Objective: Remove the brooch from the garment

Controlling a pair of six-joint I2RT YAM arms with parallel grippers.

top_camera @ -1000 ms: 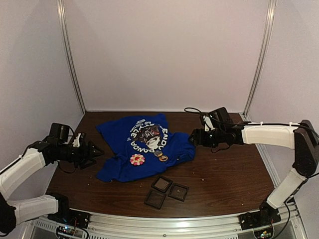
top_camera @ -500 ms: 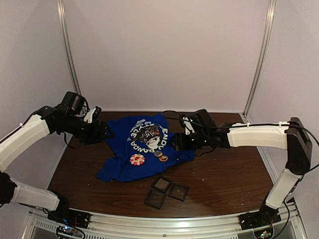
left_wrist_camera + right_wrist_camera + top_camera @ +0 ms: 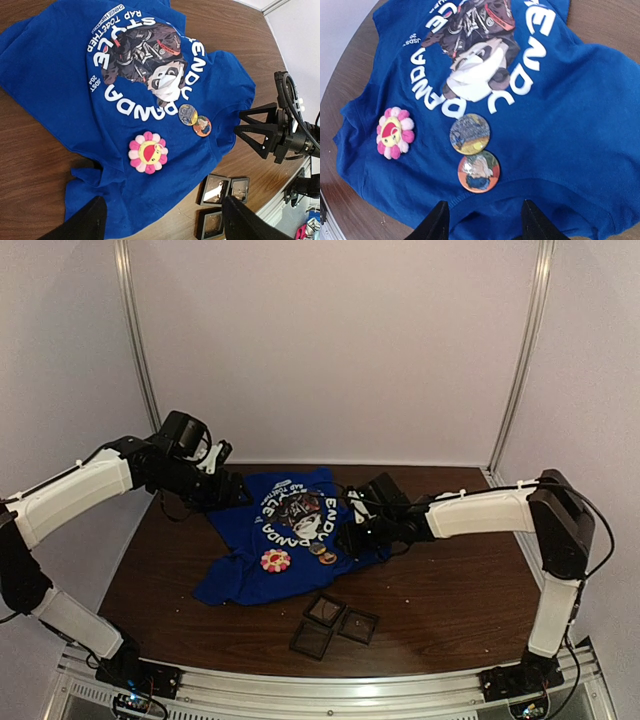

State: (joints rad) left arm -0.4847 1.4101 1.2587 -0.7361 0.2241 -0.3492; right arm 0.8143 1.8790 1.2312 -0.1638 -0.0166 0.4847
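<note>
The royal-blue T-shirt (image 3: 245, 575) lies flat on the brown table, also in the left wrist view (image 3: 60, 80) and the right wrist view (image 3: 580, 115). Pinned on it are a pink-and-yellow flower brooch (image 3: 275, 560) (image 3: 148, 152) (image 3: 395, 132) and two round badges, one yellow-grey (image 3: 316, 549) (image 3: 188, 114) (image 3: 469, 133) and one orange (image 3: 327, 559) (image 3: 202, 126) (image 3: 478, 171). My left gripper (image 3: 238, 493) (image 3: 165, 225) is open above the shirt's far-left edge. My right gripper (image 3: 352, 532) (image 3: 482, 222) is open over the shirt's right hem, just beyond the orange badge; it also shows in the left wrist view (image 3: 260, 132).
Three small open black boxes (image 3: 331, 625) (image 3: 215, 190) sit on the table in front of the shirt. White walls with metal posts (image 3: 135, 350) enclose the back and sides. The table's near edge has a metal rail (image 3: 330, 690).
My left arm has swung up and right from the left side to the shirt's far-left edge. My right arm has reached left, from beside the shirt to over its right hem.
</note>
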